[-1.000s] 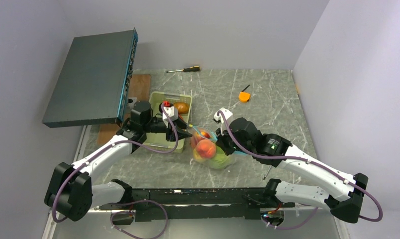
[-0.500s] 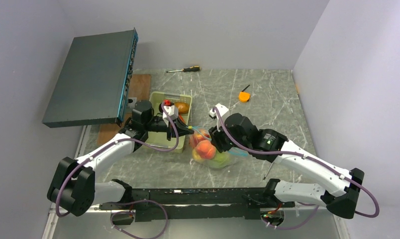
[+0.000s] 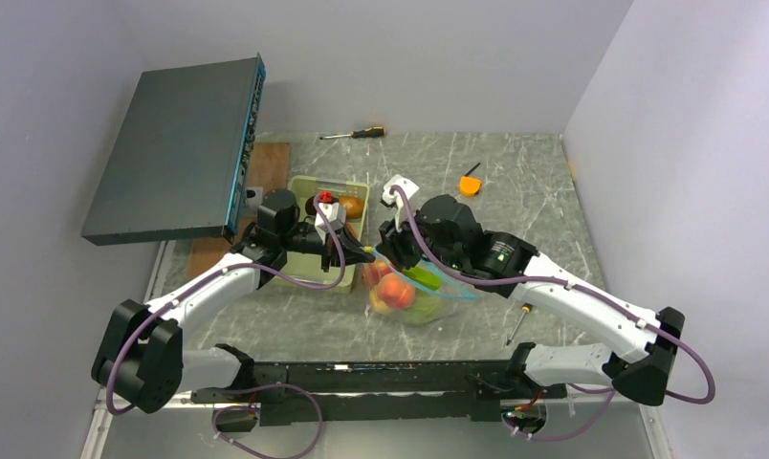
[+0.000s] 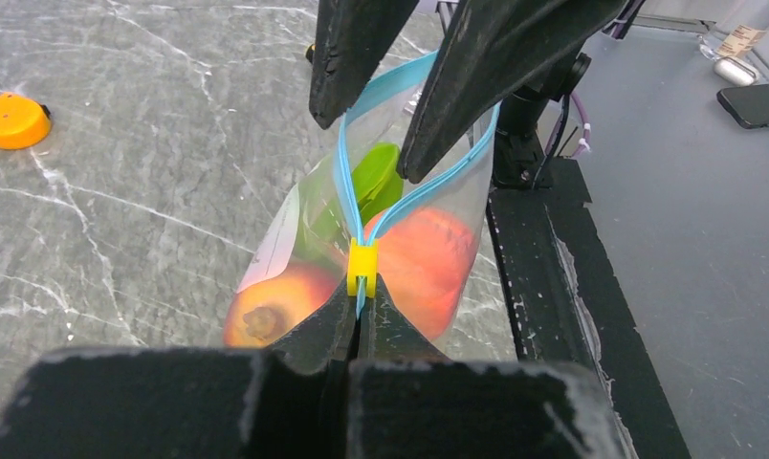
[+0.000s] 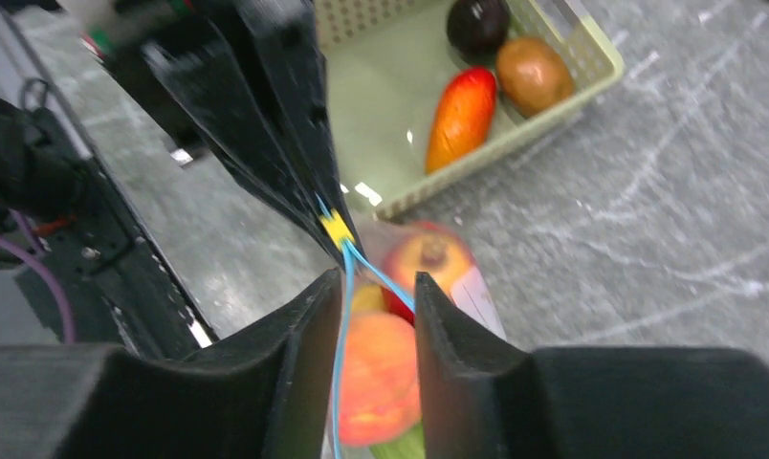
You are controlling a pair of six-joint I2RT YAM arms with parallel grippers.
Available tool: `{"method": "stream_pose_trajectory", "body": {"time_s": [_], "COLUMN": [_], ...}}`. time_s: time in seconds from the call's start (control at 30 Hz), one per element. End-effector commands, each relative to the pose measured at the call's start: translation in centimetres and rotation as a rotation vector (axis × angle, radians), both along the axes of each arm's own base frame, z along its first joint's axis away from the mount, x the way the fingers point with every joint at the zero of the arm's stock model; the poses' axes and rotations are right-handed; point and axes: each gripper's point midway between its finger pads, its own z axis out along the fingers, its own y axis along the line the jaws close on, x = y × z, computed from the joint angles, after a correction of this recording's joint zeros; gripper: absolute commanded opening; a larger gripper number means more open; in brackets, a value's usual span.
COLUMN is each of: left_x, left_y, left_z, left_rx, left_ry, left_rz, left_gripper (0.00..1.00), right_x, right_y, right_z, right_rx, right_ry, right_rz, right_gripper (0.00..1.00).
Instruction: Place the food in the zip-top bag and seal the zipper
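Left wrist view: left gripper (image 4: 362, 308), clamped on the zipper (image 4: 342, 182) at its yellow slider (image 4: 362, 270), anchored the zip-top bag (image 4: 283, 234) while right gripper (image 4: 371, 143) straddled the strip, half-open and gripping nothing.

This looks like a robot test lab. Two white-and-black arms, left (image 3: 208, 287) and right (image 3: 572, 298), are bolted to a black rail (image 3: 381, 379) at the near edge of a grey marble-patterned table (image 3: 524, 191), boxed in by plain pale walls (image 3: 409, 57). Purple cables (image 3: 342, 268) loop off the joints. A dark slab of rack electronics (image 3: 175, 153) leans at the left, and a screwdriver (image 3: 354, 134) lies at the far edge (the fruit (image 5: 462, 115) in the green tray (image 5: 591, 72) is plastic toy stuff, not kitchen produce).
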Motion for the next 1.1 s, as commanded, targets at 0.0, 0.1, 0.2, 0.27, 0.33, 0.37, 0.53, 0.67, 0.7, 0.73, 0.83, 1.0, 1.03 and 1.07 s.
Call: {"method": "stream_pose_trajectory", "body": {"time_s": [0.0, 0.1, 0.2, 0.27, 0.33, 0.37, 0.53, 0.67, 0.7, 0.73, 0.83, 1.0, 1.03, 1.07], "left_x": [-0.8, -0.9, -0.9, -0.9, -0.9, -1.0, -1.0, -0.9, -1.0, -1.0, -1.0, -1.0, -0.9, -0.9], "left_y": [-0.3, -0.3, -0.4, -0.4, -0.4, -0.3, -0.4, -0.4, -0.4, -0.3, -0.3, -0.2, -0.2, -0.2], "left_z": [2.0, 2.1, 2.0, 2.1, 2.0, 2.1, 2.0, 1.9, 1.9, 2.0, 2.0, 2.1, 2.1, 2.0], "left_rx": [-0.031, -0.033, -0.033, -0.033, -0.032, -0.032, -0.029, -0.026, -0.027, -0.027, -0.025, -0.03, -0.029, -0.029], "left_ry": [-0.06, -0.052, -0.049, -0.047, -0.049, -0.051, -0.05, -0.049, -0.049, -0.05, -0.054, -0.055, -0.054, -0.053], "left_rz": [-0.06, -0.068, -0.074, -0.08, -0.08, -0.08, -0.087, -0.089, -0.091, -0.089, -0.086, -0.088, -0.088, -0.089], "left_gripper": [0.0, 0.0, 0.0, 0.0, 0.0, 0.0, 0.0, 0.0, 0.0, 0.0, 0.0, 0.0, 0.0, 0.0], "right_x": [0.1, -0.2, -0.5, -0.2, -0.1, -0.1, -0.4, -0.7, -0.6, -0.6, -0.8, -0.8, -0.8, -0.9], "right_y": [3.4, 4.2, 4.7, 4.7, 4.8, 4.9, 5.0, 4.9, 4.8, 4.7, 4.4, 4.1, 4.1, 4.1], "right_z": [4.3, 4.3, 3.8, 3.3, 2.7, 2.5, 1.5, 0.6, 0.3, 0.2, 0.0, -0.8, -0.8, -0.8], "right_rx": [0.174, 0.204, 0.21, 0.208, 0.203, 0.201, 0.184, 0.166, 0.159, 0.157, 0.151, 0.133, 0.136, 0.138], "right_ry": [-0.105, -0.092, -0.063, -0.046, -0.024, -0.018, 0.004, 0.024, 0.027, 0.026, 0.025, 0.034, 0.035, 0.036], "right_rz": [0.132, 0.187, 0.232, 0.24, 0.251, 0.254, 0.296, 0.304, 0.298, 0.294, 0.298, 0.283, 0.283, 0.283], "right_gripper": [0.32, 0.3, 0.31, 0.32, 0.32, 0.32, 0.32, 0.31, 0.3, 0.28, 0.26, 0.25, 0.24, 0.23]}}
